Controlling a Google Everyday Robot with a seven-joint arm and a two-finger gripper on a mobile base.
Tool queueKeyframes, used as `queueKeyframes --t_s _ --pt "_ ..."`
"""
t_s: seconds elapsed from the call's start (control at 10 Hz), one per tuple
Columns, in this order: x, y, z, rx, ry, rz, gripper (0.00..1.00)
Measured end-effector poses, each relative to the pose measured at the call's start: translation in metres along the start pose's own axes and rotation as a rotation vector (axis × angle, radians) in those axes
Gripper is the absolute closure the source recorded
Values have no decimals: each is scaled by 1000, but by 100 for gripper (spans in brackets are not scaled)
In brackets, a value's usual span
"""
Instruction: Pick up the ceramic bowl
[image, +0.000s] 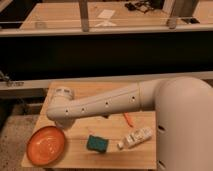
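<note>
The ceramic bowl (47, 145) lies on the front left corner of the wooden table (112, 155), empty and upright. The white arm (100, 104) reaches across the table to the left. The gripper is probably hidden under the arm's rounded end, so I cannot tell its state or what it touches. A green sponge (97, 144), a white bottle (135, 138) and a small orange item (128, 119) lie near.

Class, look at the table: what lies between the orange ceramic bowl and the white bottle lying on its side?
In the camera view, a green sponge lies between the ceramic bowl and white bottle. The gripper is hidden behind the arm.
</note>
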Motion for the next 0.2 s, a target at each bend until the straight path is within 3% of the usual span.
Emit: queueKeyframes --t_s 0.2 --pt "0 -1 -1 6 -1 -3 74"
